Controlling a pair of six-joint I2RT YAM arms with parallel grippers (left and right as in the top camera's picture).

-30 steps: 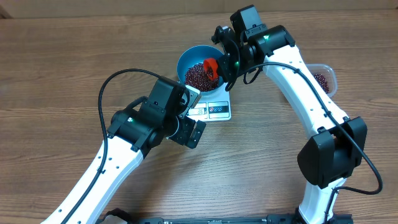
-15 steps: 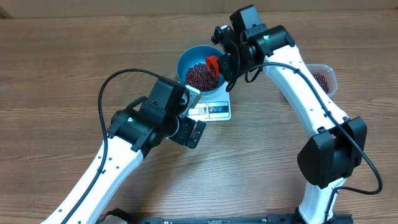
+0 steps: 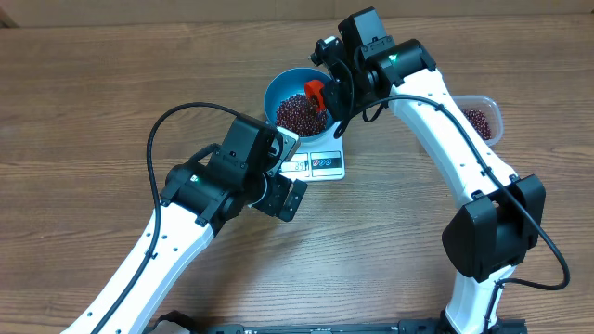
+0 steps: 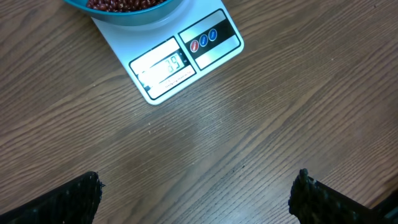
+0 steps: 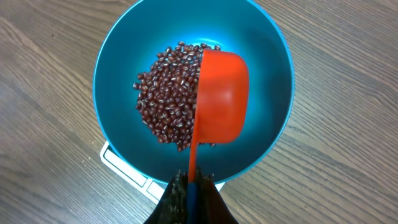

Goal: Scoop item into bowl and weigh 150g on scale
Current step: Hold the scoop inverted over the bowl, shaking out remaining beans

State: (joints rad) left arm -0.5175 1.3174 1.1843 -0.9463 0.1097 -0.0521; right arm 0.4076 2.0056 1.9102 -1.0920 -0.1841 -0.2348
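A round blue bowl stands on the small white scale, whose display is lit. Dark red-brown beans lie heaped inside the bowl. My right gripper is shut on the thin handle of an orange-red scoop. In the right wrist view the scoop hangs over the beans, turned on its side, inside the bowl. My left gripper stands open over bare table just in front of the scale, with nothing between its fingers.
A clear plastic tub holding more beans stands at the right, partly behind the right arm. The left arm stretches from the near left edge towards the scale. Wood-grain table surrounds everything.
The right gripper has shifted the scoop slightly towards the bowl's far side. The left arm has not moved.
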